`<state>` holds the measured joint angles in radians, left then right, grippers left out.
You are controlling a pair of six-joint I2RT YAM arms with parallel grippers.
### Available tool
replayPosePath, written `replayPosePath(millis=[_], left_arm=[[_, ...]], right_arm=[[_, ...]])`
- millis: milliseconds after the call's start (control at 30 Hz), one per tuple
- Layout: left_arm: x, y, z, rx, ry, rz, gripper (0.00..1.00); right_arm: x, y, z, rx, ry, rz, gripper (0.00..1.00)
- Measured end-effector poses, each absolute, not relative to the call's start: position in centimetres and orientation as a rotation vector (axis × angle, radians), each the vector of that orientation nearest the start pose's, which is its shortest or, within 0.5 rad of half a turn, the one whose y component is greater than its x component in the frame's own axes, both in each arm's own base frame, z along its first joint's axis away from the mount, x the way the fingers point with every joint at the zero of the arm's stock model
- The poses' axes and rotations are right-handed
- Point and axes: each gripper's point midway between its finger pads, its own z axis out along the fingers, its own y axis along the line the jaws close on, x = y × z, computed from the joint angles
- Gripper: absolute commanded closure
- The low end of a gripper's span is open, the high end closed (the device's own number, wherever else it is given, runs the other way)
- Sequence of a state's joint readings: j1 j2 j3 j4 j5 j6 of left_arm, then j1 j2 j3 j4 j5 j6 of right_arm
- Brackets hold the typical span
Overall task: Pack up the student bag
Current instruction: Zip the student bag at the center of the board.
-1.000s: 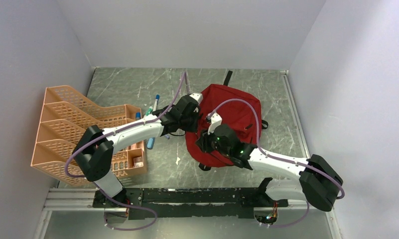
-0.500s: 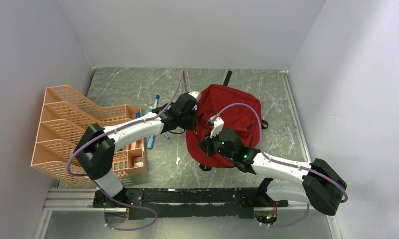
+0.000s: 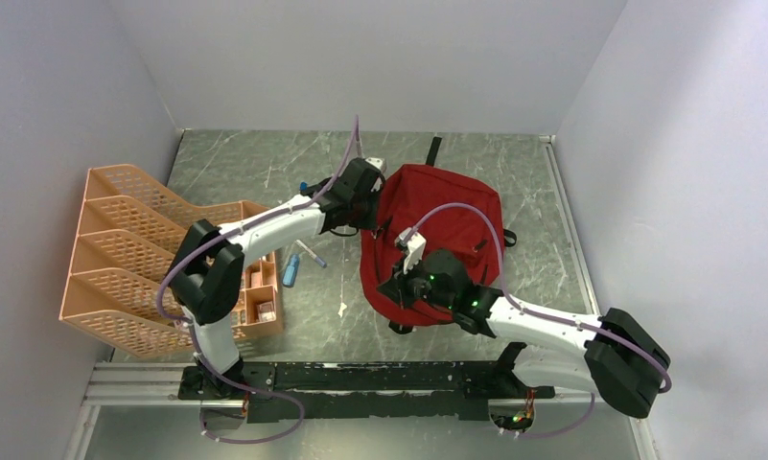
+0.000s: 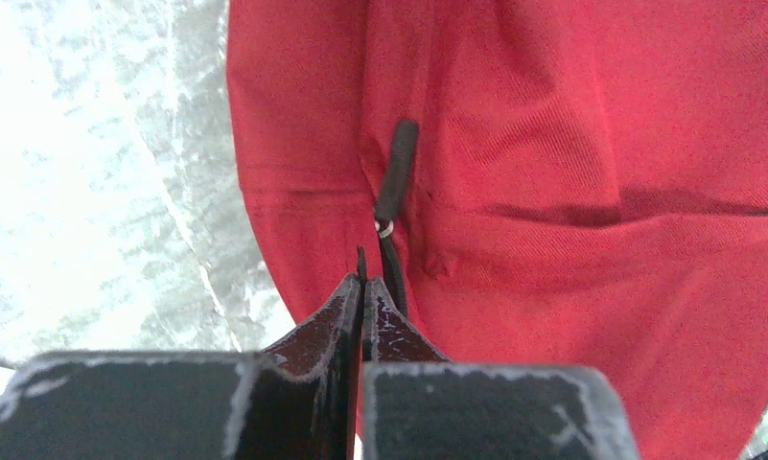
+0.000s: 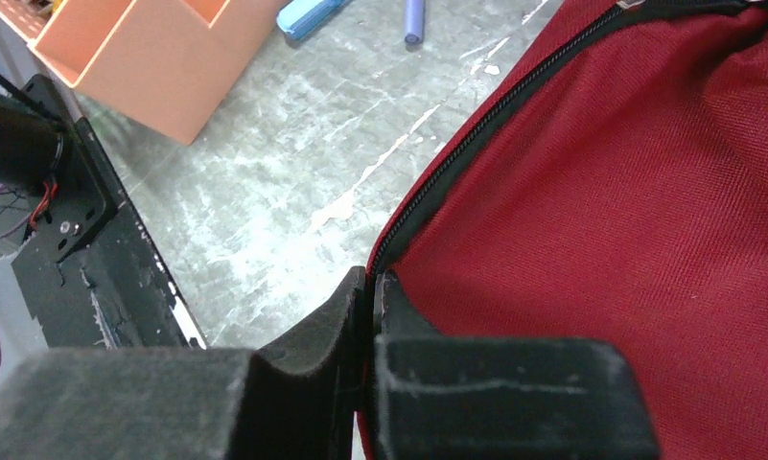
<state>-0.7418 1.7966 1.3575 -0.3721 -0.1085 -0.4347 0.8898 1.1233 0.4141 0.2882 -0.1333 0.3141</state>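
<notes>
To the left of the student bag (image 3: 447, 206), well apart from it, stands the orange organiser (image 3: 130, 240). Between the organiser and the bag, a blue marker (image 3: 290, 272) and a pen (image 3: 311, 253) lie on the counter (image 3: 514, 163). The bag lies flat on the counter, red side up.

At the bag's far left edge is our left hand (image 4: 362, 283). Its two fingers are pressed shut, and a thin black bit sticks out between the tips. We think this is the cord of the zipper pull (image 4: 396, 182), whose black tab sits on the red cloth just past the tips.

At the bag's near left edge is our right hand (image 5: 371, 283). It is shut too, pinching the bag's edge right where the black zip line (image 5: 476, 144) ends.

We think the step in hand is working the zip: one hand pulls and the other holds the bag. To do it well, the left hand should pull along the zip line, not up and away from the bag, or the thin cord may slip out. It should go slowly. The right hand should hold tight and not move, so the soft cloth is stretched and does not bunch up. If the whole bag starts to slide, we should stop.
</notes>
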Motion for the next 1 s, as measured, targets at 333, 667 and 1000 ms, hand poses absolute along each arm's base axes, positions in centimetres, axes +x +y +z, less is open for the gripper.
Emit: replayPosePath(millis=[333,667,1000], left_arm=[[39.3,-32.0,9.5,0.313,2.408,-0.369,0.95],[40.5,-33.9,7.7,0.375,2.444,-0.39,0.95],[43.2,-32.0,11.4,0.294,2.352,-0.37,0.33]], right_arm=[[17.3,28.6,10.1,-0.784,1.963,0.917,1.0],[17.6,28.4,10.1,-0.805,1.947,0.902,1.0],[18.6,30.0,9.8,-0.775,1.995,0.904,1.0]])
